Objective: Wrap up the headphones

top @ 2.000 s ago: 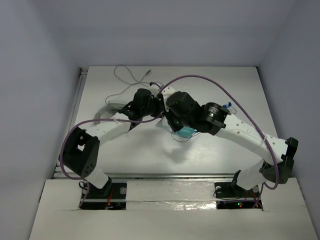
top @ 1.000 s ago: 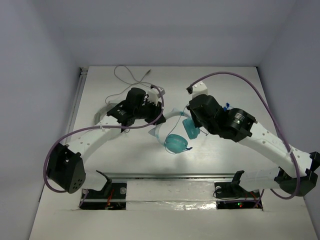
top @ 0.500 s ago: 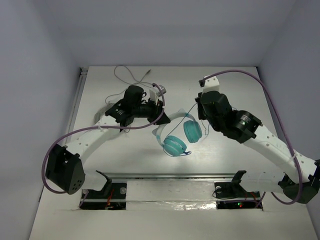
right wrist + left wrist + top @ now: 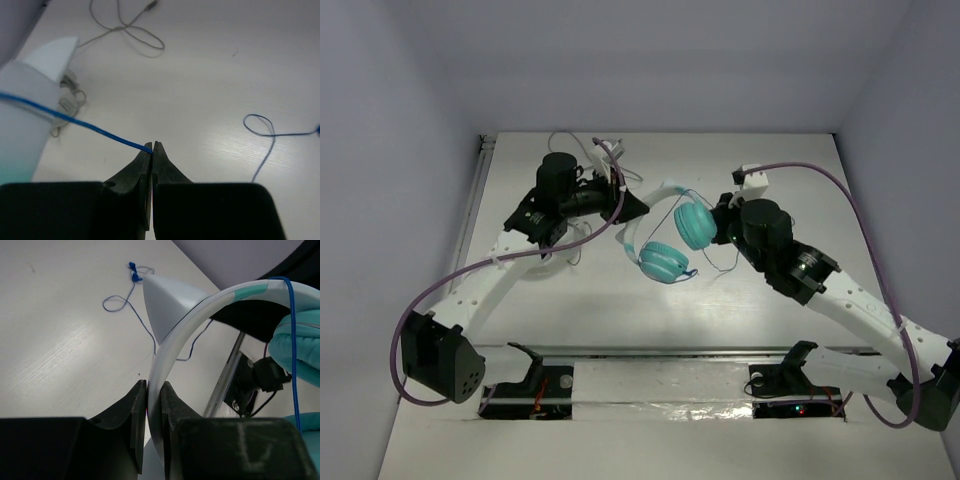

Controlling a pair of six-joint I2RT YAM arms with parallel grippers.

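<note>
The headphones (image 4: 672, 228) hang above the table's middle, with two teal ear cups (image 4: 661, 262) and a white headband (image 4: 170, 345). My left gripper (image 4: 623, 208) is shut on the headband and holds it up; its jaws (image 4: 153, 390) pinch the band edge-on. My right gripper (image 4: 722, 222) sits just right of the upper cup and is shut on the thin blue cable (image 4: 75, 121), which runs taut from its tips (image 4: 153, 146) to the headphones. The cable's loose end (image 4: 262, 137) lies looped on the table.
A white coiled item with a thin white cable (image 4: 570, 150) lies at the back left, under and behind my left arm; it also shows in the right wrist view (image 4: 125, 31). The table's left rail (image 4: 472, 210) runs along the left edge.
Both arms have drawn apart, and the left one has lifted. My left gripper has carried the headphones up and toward the back, and my right gripper has pulled the blue cable out to the right.
</note>
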